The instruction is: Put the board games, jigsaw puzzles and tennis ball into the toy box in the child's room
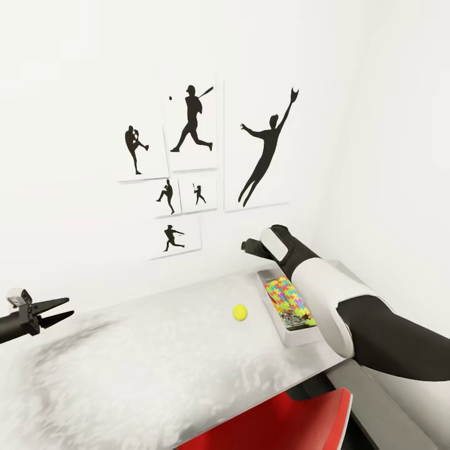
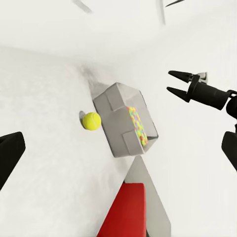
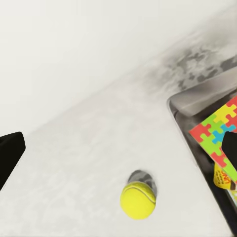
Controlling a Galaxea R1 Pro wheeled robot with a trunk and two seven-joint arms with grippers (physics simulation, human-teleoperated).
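The tennis ball [image 1: 239,312] lies on the marbled table [image 1: 144,362], a short way left of the toy box [image 1: 292,337]. The pale grey toy box holds a multicoloured jigsaw puzzle [image 1: 285,296] on top of a printed game box. My right gripper [image 1: 249,245] hovers above the toy box's far end; the left wrist view shows this right gripper [image 2: 174,83] open and empty. In the right wrist view the tennis ball [image 3: 138,200] and the jigsaw puzzle [image 3: 215,133] lie below the spread fingers [image 3: 11,155]. My left gripper [image 1: 62,310] is open and empty over the table's left part.
A red chair [image 1: 281,419] is tucked under the table's near edge. Black baseball-player pictures [image 1: 190,125] hang on the white wall behind the table. The toy box [image 2: 118,121] sits near the corner where the two walls meet.
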